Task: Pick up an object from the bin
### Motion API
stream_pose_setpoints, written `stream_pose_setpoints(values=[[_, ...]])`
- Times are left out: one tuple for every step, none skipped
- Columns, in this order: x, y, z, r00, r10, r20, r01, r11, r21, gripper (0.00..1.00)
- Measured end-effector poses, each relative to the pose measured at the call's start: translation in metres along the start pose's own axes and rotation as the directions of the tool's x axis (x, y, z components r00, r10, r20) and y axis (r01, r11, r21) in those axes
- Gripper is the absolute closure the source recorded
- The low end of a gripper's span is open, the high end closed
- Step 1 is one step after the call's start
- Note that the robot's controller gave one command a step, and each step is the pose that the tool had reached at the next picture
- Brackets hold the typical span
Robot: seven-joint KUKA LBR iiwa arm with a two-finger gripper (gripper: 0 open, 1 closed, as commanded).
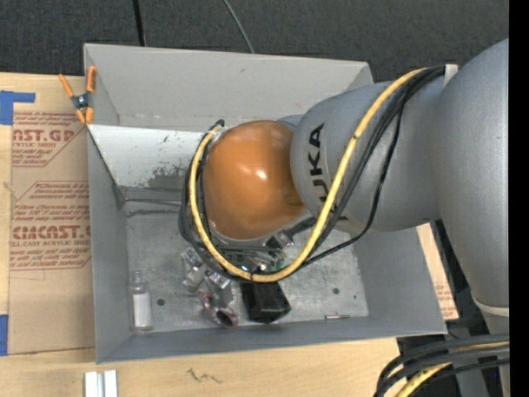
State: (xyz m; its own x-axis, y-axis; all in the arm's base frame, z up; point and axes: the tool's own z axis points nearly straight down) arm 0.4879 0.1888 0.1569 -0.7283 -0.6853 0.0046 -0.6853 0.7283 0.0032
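A small clear bottle lies on the floor of the bin, near its front left corner. A black blocky piece sits mid-front. Just beside it is a small heap of shiny and pinkish bits.

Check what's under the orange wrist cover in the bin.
Below the orange cover the gripper pokes out, beside a black blocky thing and a small pinkish piece. The bin floor directly beneath the cover is hidden.
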Motion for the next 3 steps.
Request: stream_pose_setpoints(values=[[0.0065, -0.0091, -0.0222, 1.0, 0.011, 0.008, -0.011, 1.0, 0.001, 1.0], [0.0042, -0.0168, -0.0222, 1.0, -0.002, 0.006, 0.002, 1.0, 0.004, 1.0], [0.0081, -0.0121, -0.0202, 1.0, -0.027, 0.007, 0.027, 1.0, 0.002, 1.0]])
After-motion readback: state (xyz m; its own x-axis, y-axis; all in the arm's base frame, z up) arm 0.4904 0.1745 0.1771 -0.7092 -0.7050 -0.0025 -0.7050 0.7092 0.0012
